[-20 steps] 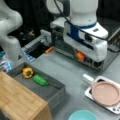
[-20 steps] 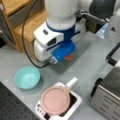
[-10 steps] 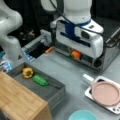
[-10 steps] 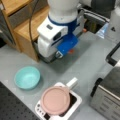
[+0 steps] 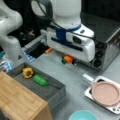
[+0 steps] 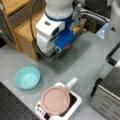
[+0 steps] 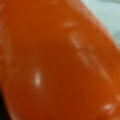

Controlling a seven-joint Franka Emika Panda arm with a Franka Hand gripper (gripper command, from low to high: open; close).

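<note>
One orange carrot with a green tip is the thing at stake, and it sits tucked under the wrist housing, high over the grey table, well in front of the toaster oven. The main risk, as I judge it, is a slip: so little of the carrot sticks out past the housing in a front view that the hold may be near one end, and a smooth, tapered body could twist or slide out if the arm swings or tilts. A second risk is a knock against the toaster oven, which stands well away from the carrot, or against the pink pan on the white cooker nearer a front view's bottom right. In the wrist view the carrot fills nearly the whole frame in glossy orange, which tells me it lies right at the camera, between the fingers. The gripper itself is hidden under the housing in both front views; from the way the carrot hangs there off the table I take the claw to be closed partway around it. Well apart, the tray holds a yellow pepper and a green vegetable, and a teal bowl rests on the table.
</note>
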